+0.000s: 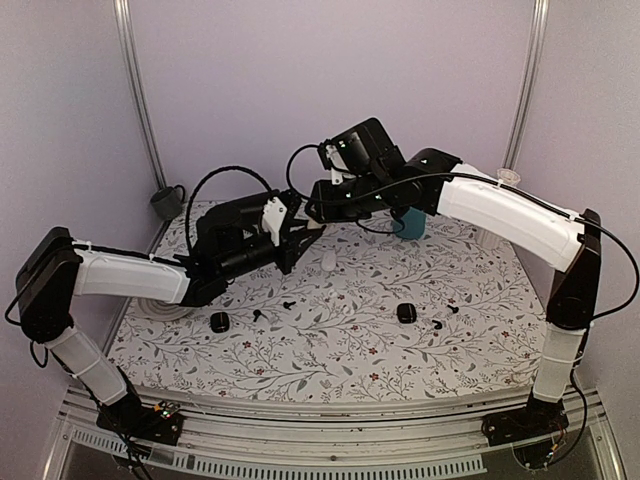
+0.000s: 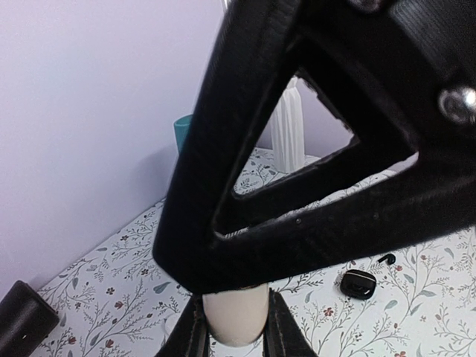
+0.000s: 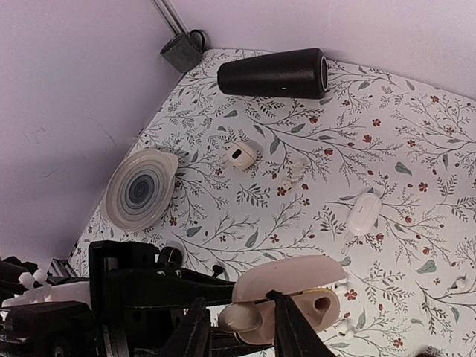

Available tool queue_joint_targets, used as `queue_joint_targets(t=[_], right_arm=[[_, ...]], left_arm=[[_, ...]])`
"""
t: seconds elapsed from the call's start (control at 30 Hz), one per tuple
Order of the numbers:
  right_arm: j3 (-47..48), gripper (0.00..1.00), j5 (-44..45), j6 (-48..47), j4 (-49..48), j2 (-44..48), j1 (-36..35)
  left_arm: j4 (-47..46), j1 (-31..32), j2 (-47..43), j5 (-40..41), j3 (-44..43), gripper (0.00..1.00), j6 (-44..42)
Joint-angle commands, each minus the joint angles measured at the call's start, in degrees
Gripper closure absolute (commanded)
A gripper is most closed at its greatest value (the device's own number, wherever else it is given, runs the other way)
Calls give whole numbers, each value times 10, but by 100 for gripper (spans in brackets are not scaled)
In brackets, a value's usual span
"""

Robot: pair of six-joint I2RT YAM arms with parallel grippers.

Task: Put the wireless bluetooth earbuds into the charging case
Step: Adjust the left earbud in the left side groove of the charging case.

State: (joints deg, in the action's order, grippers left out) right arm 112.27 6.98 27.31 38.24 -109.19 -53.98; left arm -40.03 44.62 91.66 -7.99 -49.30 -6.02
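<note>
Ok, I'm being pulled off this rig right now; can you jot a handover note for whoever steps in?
Left gripper: shut on the open cream charging case, held up off the table.
Right gripper: fingers either side of a white earbud at the case's mouth; whether they pinch it is unclear.
Done: no bud visibly seated; the visible socket shows empty.
Left: seat this bud, then a second; a loose white earbud lies on the table.

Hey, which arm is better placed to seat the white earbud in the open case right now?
Right. The right gripper straddles a white earbud right at the open charging case; the left gripper is busy, shut on that case.
</note>
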Motion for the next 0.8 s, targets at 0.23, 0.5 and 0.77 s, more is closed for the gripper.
queue_joint_targets(t=[0.23, 0.5, 0.77], right_arm=[[-2, 70, 8, -7, 20, -7, 1], [-11, 70, 9, -6, 17, 4, 1], [-21, 74, 12, -4, 14, 15, 1]], left_arm=[[-21, 6, -1, 3, -15, 100, 3], [-28, 1, -3, 0, -11, 100, 13], [-35, -4, -5, -5, -9, 100, 20]])
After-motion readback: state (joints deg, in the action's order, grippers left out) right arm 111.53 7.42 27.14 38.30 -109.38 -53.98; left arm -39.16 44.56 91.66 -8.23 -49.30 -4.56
